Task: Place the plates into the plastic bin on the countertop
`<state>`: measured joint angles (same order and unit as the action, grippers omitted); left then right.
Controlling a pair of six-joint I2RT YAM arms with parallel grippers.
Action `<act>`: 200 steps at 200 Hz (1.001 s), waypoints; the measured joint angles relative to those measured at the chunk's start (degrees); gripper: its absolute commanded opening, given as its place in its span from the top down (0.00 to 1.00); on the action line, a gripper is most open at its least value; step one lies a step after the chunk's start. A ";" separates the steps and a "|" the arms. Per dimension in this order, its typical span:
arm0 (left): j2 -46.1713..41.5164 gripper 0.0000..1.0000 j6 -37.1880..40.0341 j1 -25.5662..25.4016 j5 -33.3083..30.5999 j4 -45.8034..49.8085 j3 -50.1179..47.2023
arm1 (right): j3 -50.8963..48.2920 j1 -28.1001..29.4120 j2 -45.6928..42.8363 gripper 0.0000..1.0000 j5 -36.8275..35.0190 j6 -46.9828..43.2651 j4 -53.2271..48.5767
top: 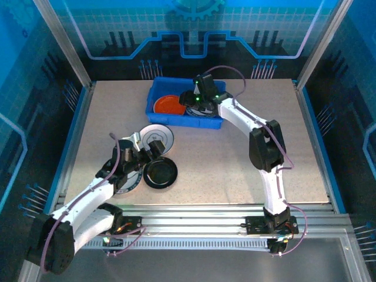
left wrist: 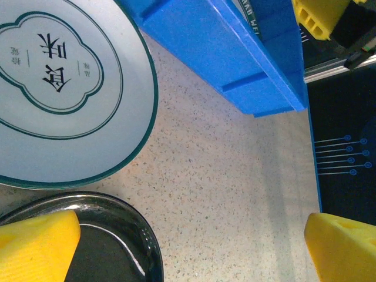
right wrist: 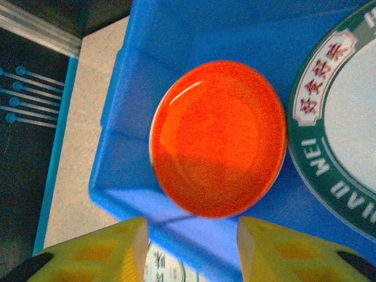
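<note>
Speckled beige countertop (top: 235, 158), blue walls (top: 117, 23); left end effector (left wrist: 191, 247) agape, right end effector (right wrist: 192, 235) half-spread, empty.

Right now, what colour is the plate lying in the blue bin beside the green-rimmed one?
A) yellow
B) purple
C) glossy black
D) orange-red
D: the orange-red plate lies flat inside the blue bin, right beside the green-rimmed plate.
</note>
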<state>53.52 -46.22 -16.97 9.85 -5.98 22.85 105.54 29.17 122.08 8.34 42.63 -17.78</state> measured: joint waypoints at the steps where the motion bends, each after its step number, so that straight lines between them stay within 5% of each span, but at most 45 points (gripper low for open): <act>1: -0.09 0.01 0.04 0.00 0.00 0.31 0.17 | -0.28 0.04 -0.22 0.58 0.07 -0.11 0.04; 43: -5.75 0.01 1.79 1.95 -1.40 11.63 6.80 | -3.56 4.11 -4.55 0.60 5.49 -4.72 -0.81; 100: -14.01 0.01 1.31 12.87 -0.07 22.08 11.58 | -3.61 14.43 -5.49 0.51 11.87 -10.38 -4.90; 144: -15.26 0.01 -0.81 20.94 4.96 23.54 11.54 | -2.67 20.46 -2.23 0.54 14.62 -11.85 -7.61; 200: -13.75 0.01 -3.67 21.49 10.29 19.19 3.10 | -15.28 20.33 -4.00 0.50 13.18 -12.26 -8.74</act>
<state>39.77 -49.89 4.51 20.14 13.21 25.96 90.26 49.50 118.08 21.52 30.37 -26.52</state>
